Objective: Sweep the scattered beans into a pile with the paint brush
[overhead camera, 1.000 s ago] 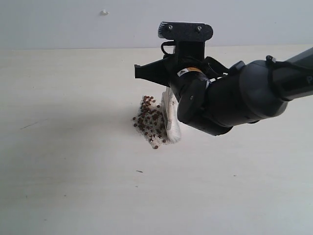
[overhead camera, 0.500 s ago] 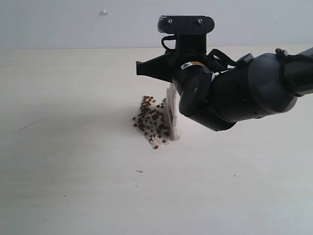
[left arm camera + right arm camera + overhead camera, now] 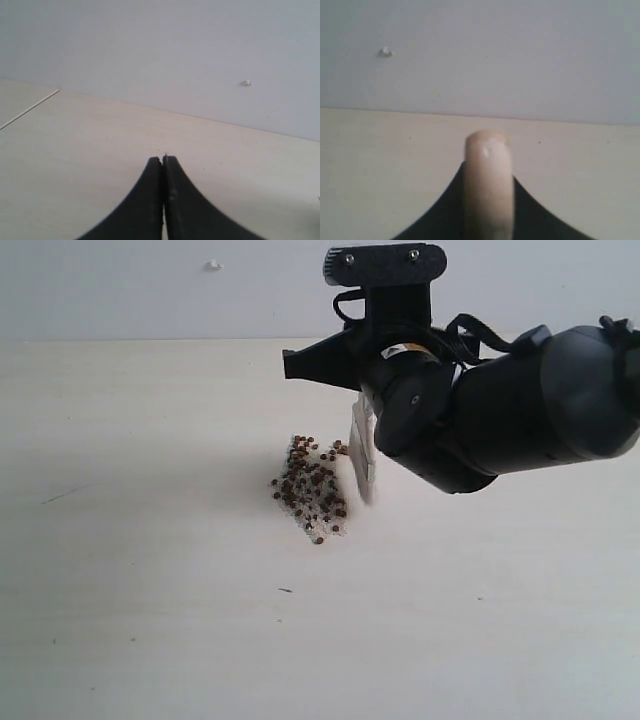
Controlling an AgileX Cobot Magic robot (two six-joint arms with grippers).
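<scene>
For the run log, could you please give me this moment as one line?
right jaws: shut on paint brush handle | bristles: beside beans | beans: spread in a loose patch | left jaws: shut, empty

I work in what looks like a plain lab test station: a pale wooden table point(image 3: 140, 640) set against a blank greyish wall point(image 3: 120, 300) with one small white stud point(image 3: 212, 265).

Right arm point(image 3: 540, 400) reaches inward — right fingers point(image 3: 445, 215) apparently clamped; left fingers point(image 3: 147, 200) pressed together.
</scene>
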